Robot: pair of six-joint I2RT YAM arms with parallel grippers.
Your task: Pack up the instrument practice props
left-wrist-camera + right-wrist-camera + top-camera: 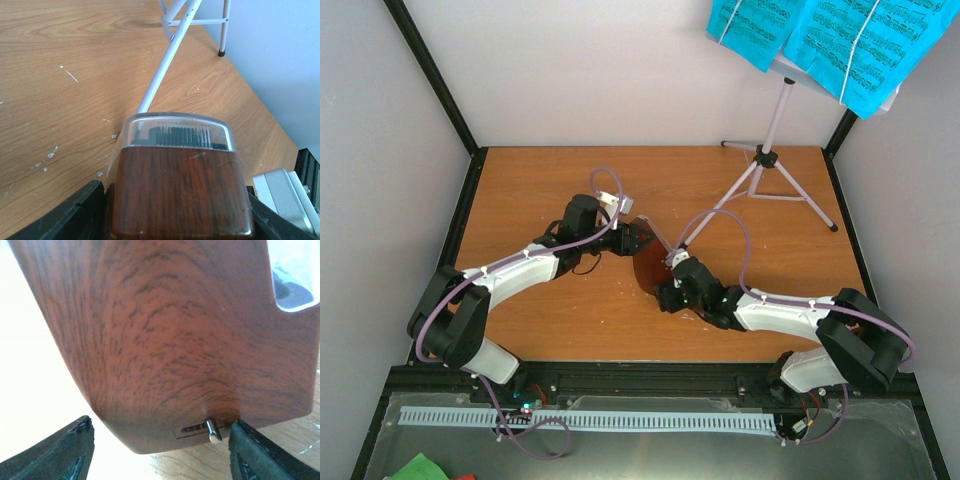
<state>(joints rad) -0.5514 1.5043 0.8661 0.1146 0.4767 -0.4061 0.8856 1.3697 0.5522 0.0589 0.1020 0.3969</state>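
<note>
Left wrist view has the left gripper [172, 192] clamped on the metronome [180, 195], whose clear cover [177, 132] lies just beyond the jaws. Right gripper [161, 426] gapes in front of it, gripping nothing; it should close squarely, avoiding the pin [213, 430] beside one finger.

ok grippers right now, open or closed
left gripper: closed on the metronome
right gripper: open, fingers in front of the metronome, not clamped

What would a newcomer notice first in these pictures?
The dark red-brown metronome in the middle of the table, clamped by the left gripper while the right gripper faces it, open, from the opposite side. Next come the bright cyan sheet-music pages at top right, on the silver tripod music stand in the far right corner.
</note>
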